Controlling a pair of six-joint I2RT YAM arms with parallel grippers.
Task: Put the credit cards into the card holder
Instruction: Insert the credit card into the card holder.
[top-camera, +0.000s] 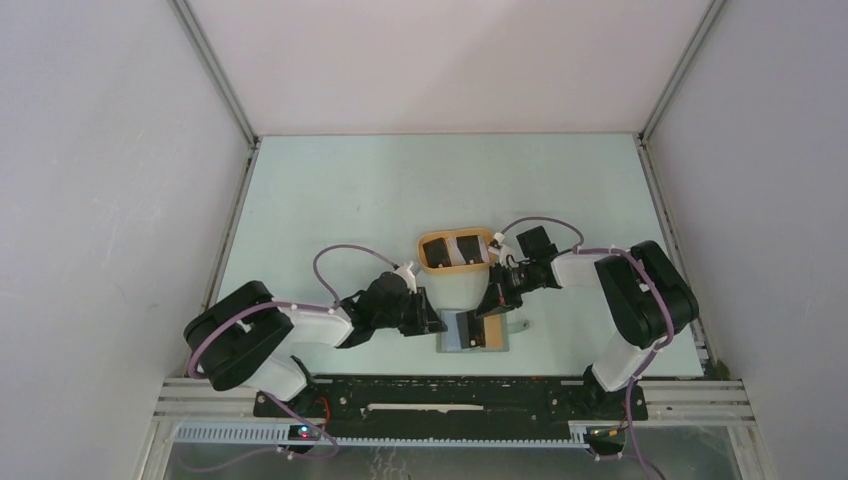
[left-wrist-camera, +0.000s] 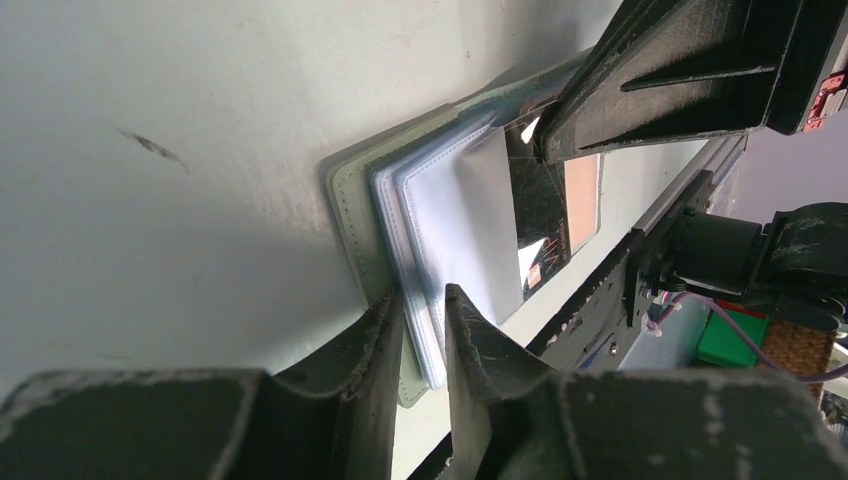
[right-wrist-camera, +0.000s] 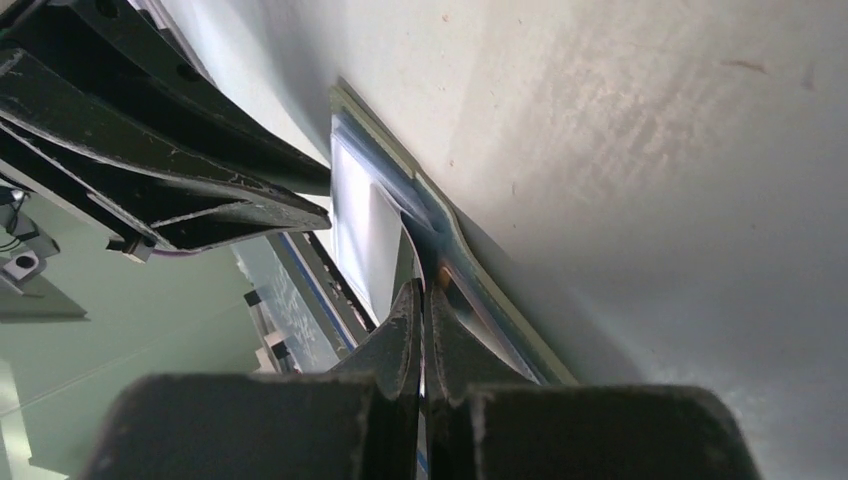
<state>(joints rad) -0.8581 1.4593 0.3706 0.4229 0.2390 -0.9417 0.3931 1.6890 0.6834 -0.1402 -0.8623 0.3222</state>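
We find the small grey-green fold-over card holder (top-camera: 462, 331) open and flat on the tabletop (top-camera: 350, 200), with whitish sleeves on its left half. A tan, dark-striped plastic credit card (top-camera: 491, 331) lies on its right half. Two black plastic credit cards (top-camera: 437, 250) sit in the orange oval tray (top-camera: 455, 268) behind it.

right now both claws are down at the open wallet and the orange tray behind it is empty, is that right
Not quite. The orange tray is not empty: two black cards lie in it, as the top view shows. The rest holds: the left claw and the right claw are both down at the open wallet.
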